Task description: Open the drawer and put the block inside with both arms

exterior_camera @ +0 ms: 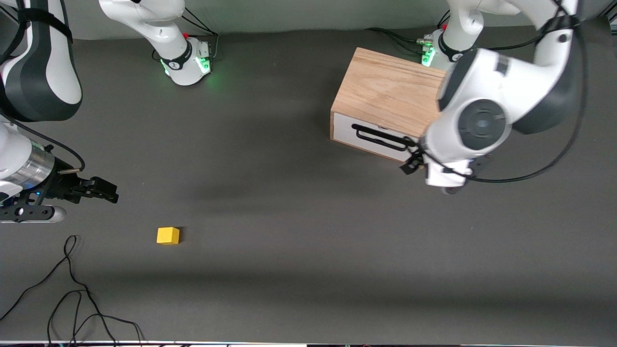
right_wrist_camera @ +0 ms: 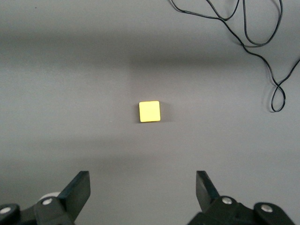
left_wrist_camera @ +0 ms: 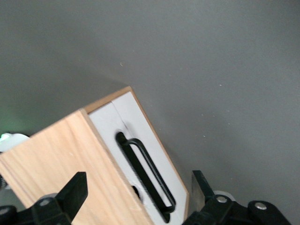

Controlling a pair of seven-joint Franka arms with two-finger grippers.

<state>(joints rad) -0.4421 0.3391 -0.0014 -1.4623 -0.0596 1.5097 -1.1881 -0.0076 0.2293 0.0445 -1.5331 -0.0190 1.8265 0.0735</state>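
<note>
Yellow block [exterior_camera: 167, 235] on table, drawer [exterior_camera: 373, 136] shut; right pincer [right_wrist_camera: 143, 187] wide open, empty; left pincer [left_wrist_camera: 138, 187] open well above handle [left_wrist_camera: 145, 176], ungripped.

- Left arm [exterior_camera: 487, 106] reaching from its green-lit base at the top edge, elbow bent, wrist turned steeply downward.
- Left gripper [exterior_camera: 412, 161] hanging low under the wrist, fingers [left_wrist_camera: 75, 190] spread wide apart (both black tips plain in the left wrist view).
- Right arm [exterior_camera: 33, 67] entering at the frame's edge, forearm sloping down, metal wrist collar showing.
- Right gripper [exterior_camera: 99, 189] held up in the air, pointing almost straight down toward the table.
- Right gripper's fingers [right_wrist_camera: 77, 190] fully parted, nothing between them (the gap seen clear in the right wrist view).
</note>
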